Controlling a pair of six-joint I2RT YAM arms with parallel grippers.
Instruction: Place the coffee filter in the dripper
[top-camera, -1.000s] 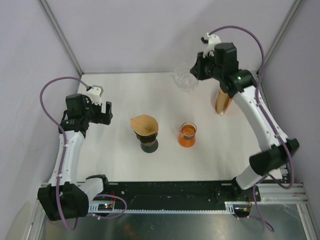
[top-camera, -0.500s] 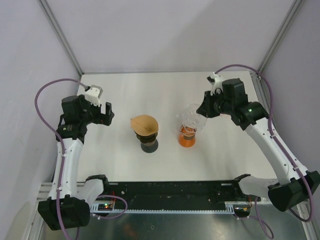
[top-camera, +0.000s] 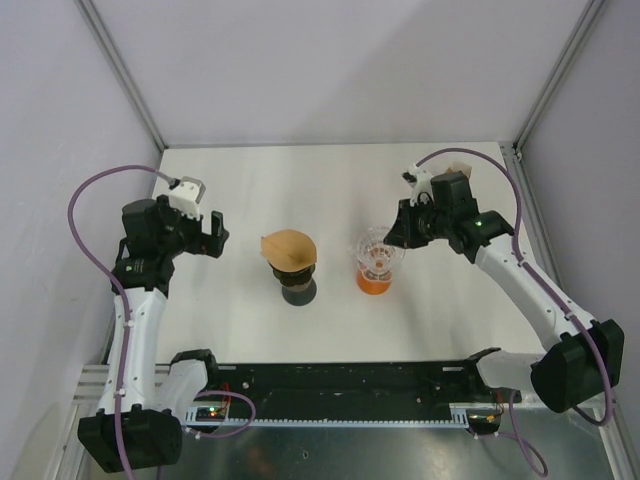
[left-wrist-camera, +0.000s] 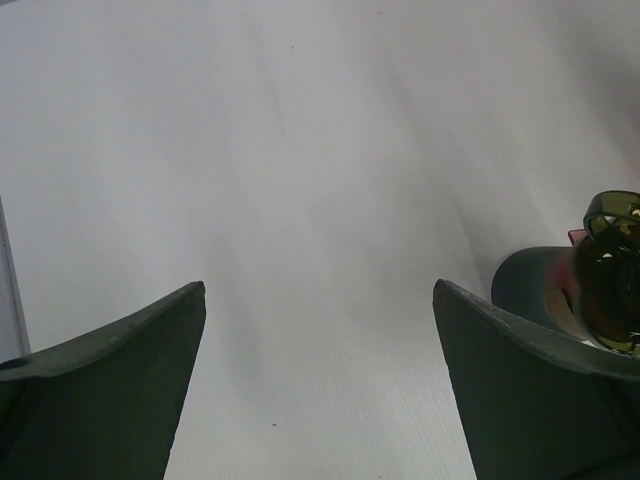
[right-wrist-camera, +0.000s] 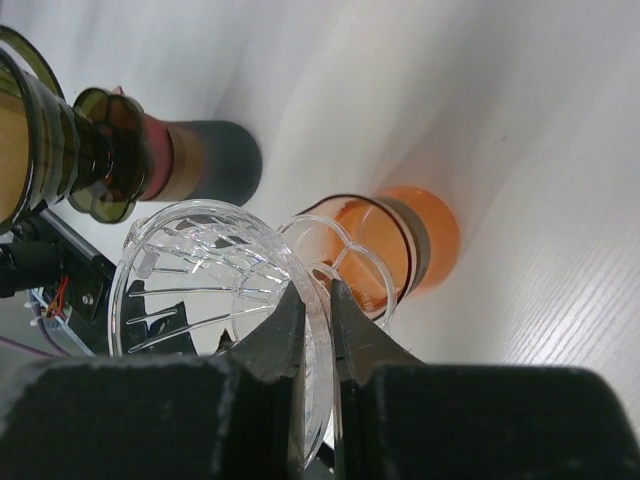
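Note:
A brown coffee filter (top-camera: 288, 246) lies in a dark glass dripper (top-camera: 297, 275) on a dark stand at the table's middle. It also shows at the left edge of the right wrist view (right-wrist-camera: 12, 150). My right gripper (top-camera: 397, 232) is shut on the rim of a clear ribbed dripper (top-camera: 378, 248), tilted over the mouth of an orange beaker (top-camera: 374, 278). In the right wrist view the gripper (right-wrist-camera: 318, 300) pinches the clear dripper's wall (right-wrist-camera: 190, 270) above the beaker (right-wrist-camera: 410, 235). My left gripper (top-camera: 215, 235) is open and empty, left of the filter.
The dark stand (left-wrist-camera: 535, 285) shows at the right edge of the left wrist view, beside my open left gripper (left-wrist-camera: 320, 295). Cage posts and walls close in the white table (top-camera: 250, 180) at the back and sides. A black rail runs along the near edge.
My right arm carried the clear dripper from the back of the table down and forward to the orange beaker. My left arm shifted slightly and stays open.

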